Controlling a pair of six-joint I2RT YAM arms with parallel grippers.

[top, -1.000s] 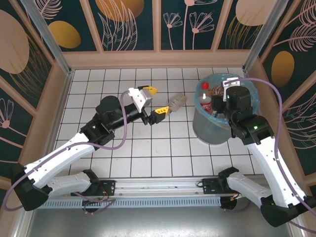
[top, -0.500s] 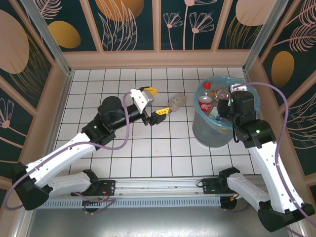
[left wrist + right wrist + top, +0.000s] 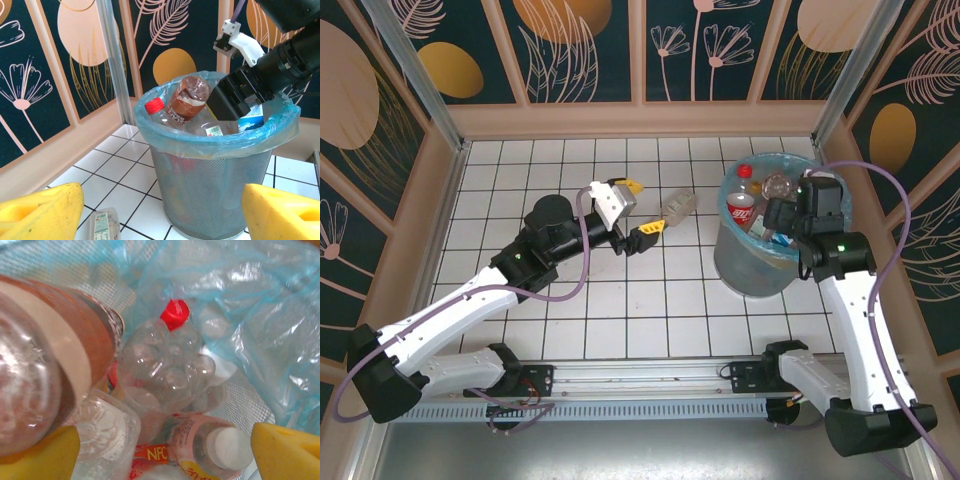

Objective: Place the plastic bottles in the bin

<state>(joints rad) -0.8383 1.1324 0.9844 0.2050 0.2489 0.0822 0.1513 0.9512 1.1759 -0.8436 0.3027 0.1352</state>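
The bin (image 3: pixel 745 270), grey mesh with a blue liner, stands at the right and holds several plastic bottles. A brown bottle (image 3: pixel 187 100) and a red-capped one (image 3: pixel 155 106) stick up above its rim. My right gripper (image 3: pixel 780 215) hangs open over the bin mouth; in the right wrist view its jaws (image 3: pixel 160 455) stand wide above a clear red-capped bottle (image 3: pixel 165 365), a pink-labelled bottle (image 3: pixel 210 445) and the brown bottle (image 3: pixel 45 355). One clear bottle (image 3: pixel 678 207) lies on the tiles left of the bin. My left gripper (image 3: pixel 645 207) is open just short of it, the bottle (image 3: pixel 104 225) well below the fingers.
White tiled floor (image 3: pixel 550 170) enclosed by patterned walls. The bin (image 3: pixel 220 190) stands close to the right wall and the back corner post (image 3: pixel 112 60). The blue liner (image 3: pixel 260 315) drapes loosely inside the bin.
My right gripper opened wide and shifted right and down over the bin; the bottles there have settled. The left gripper stayed nearly still.
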